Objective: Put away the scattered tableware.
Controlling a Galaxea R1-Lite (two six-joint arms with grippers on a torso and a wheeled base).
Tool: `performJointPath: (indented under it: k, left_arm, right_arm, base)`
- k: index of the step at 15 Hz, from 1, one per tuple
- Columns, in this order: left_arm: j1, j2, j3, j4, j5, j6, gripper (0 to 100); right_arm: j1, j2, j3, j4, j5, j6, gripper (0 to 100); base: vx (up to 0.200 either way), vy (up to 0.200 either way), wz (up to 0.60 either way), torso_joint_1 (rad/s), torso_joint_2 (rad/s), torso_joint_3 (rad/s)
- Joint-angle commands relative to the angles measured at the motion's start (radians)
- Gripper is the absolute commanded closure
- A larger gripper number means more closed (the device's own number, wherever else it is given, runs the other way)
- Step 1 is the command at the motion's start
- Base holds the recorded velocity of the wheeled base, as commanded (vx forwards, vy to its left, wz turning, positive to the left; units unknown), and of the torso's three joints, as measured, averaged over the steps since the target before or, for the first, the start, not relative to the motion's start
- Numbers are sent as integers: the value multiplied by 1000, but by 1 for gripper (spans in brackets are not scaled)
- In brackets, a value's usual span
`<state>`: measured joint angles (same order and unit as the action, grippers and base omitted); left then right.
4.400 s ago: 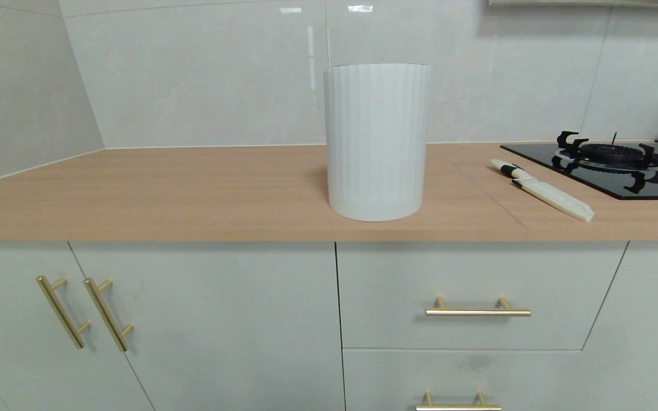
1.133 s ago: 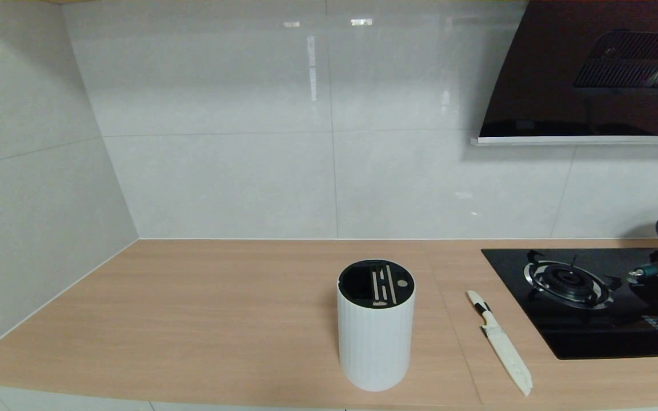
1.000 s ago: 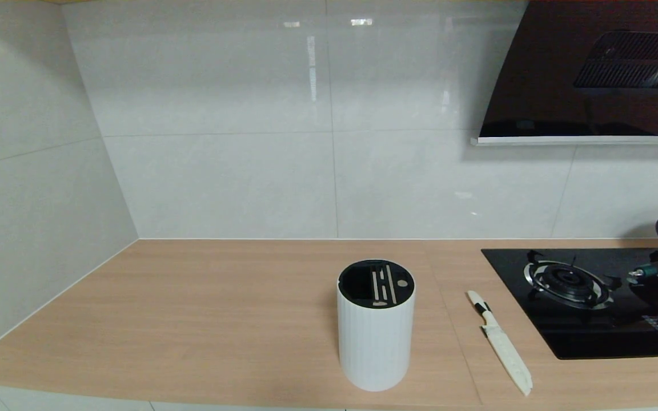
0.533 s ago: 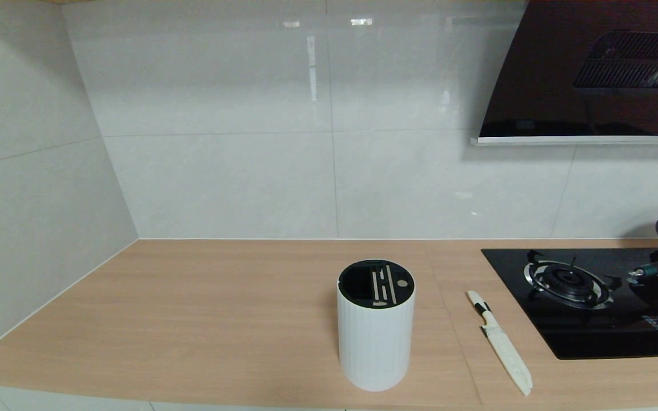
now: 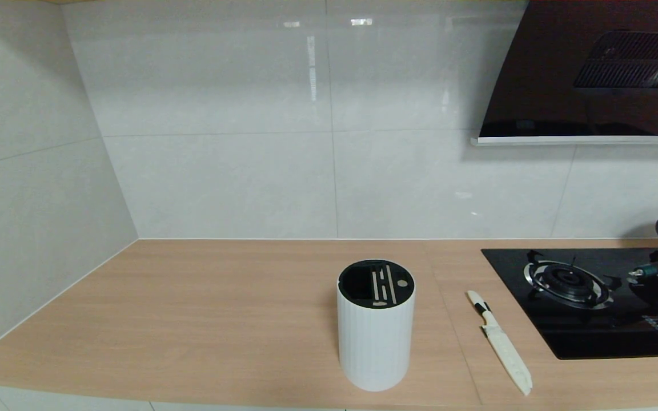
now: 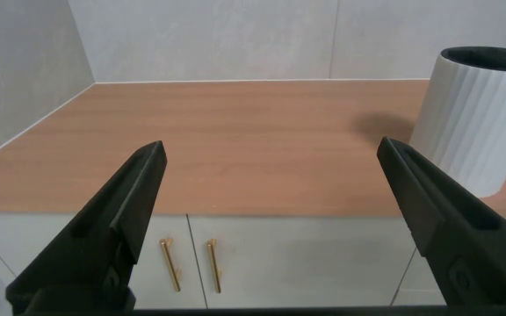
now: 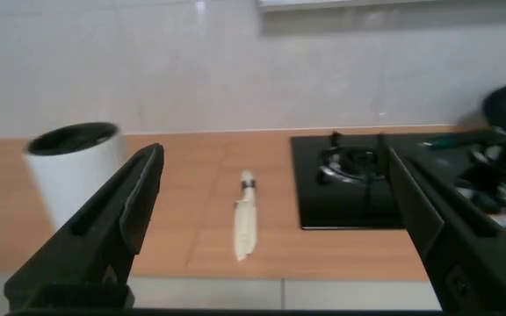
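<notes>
Since the knife [image 5: 500,342] lies flat on the counter [image 5: 220,319] at 3 o'clock from the holder [image 5: 376,331], axis 11-to-5 o'clock, handle far, we judge the right gripper [image 7: 272,158] nearer; its jaws and the left gripper's [image 6: 271,149] stand wide apart.

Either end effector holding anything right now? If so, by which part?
Nothing held. The left end effector and right end effector are both open and empty; the knife lies untouched on the counter beside the white holder.
</notes>
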<state>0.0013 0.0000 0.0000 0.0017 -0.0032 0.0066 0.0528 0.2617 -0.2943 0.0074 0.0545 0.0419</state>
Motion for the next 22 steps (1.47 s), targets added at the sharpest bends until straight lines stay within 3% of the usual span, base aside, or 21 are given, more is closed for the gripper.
performJointPath:
  k: [1,6,13,16,22]
  left_arm:
    - [0,0,0,0,0,0,0]
    - [0,0,0,0,0,0,0]
    - [0,0,0,0,0,0,0]
    - [0,0,0,0,0,0,0]
    - [0,0,0,0,0,0,0]
  right_arm:
    - [52,386,-163,-3,90,1,0]
    - [56,872,-272,-47,90,-4,0]
    - [79,1478,-286,-468,71,-14,0]
    - [79,1702,-301,-649,4,-16,0]
    - [79,1940,-338,-761,-25,-33,0]
  base:
    - [0,0,0,0,0,0]
    - [0,0,0,0,0,0]
    - [0,0,0,0,0,0]
    - [0,0,0,0,0,0]
    - [0,0,0,0,0,0]
